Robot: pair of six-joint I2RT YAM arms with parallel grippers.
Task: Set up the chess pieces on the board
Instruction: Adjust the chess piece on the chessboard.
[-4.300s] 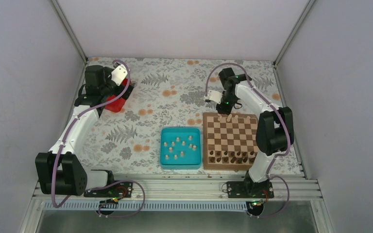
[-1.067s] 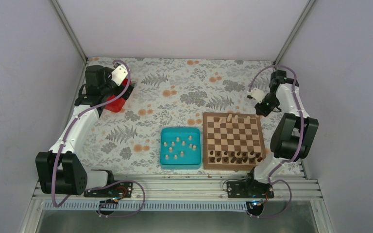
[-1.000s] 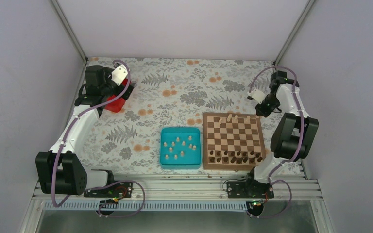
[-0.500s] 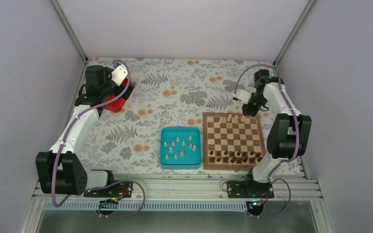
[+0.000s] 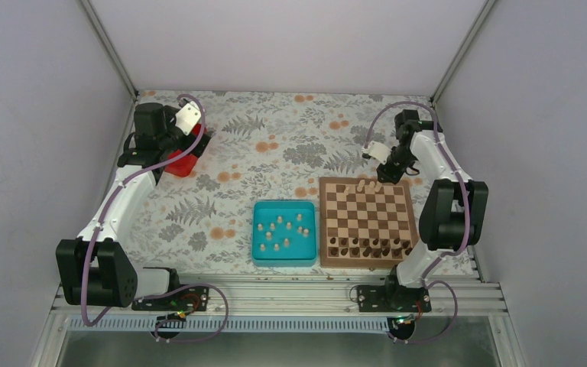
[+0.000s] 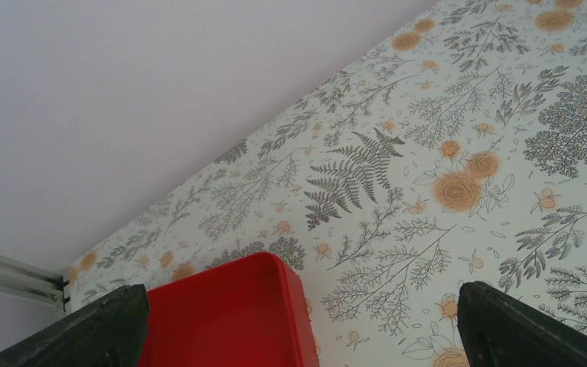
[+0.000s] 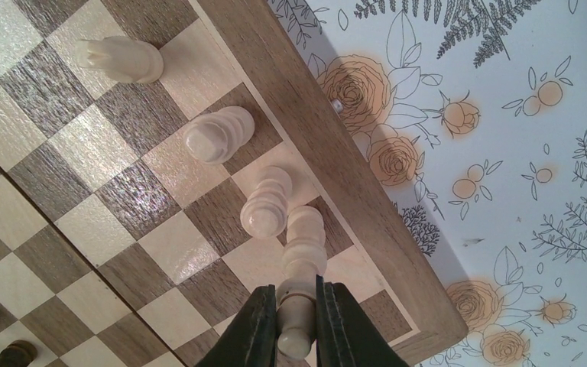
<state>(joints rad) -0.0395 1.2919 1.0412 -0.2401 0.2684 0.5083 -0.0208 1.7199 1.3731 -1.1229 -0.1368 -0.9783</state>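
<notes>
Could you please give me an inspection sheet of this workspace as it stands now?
Surface: floral-patterned tabletop.
Job's things: square wooden chessboard; three pale beige wooden chessmen stand near its far edge, more sit in the teal square tray.
Clutter: red plastic box, far left; dark brown chessmen along the chessboard's near edge.
Grippers: left gripper open above the red box; right gripper shut on a fourth pale chessman.
Cables: purple cables loop along both arms.
Surroundings: plain pale walls, aluminium frame rail.

Light is bright, even and diffuse throughout; shadows faint. Overhead view soft. Right wrist view sharp: the chess piece nipped in my right gripper is crisp, with sheen on the board's dark squares. My left fingers slightly soft.
</notes>
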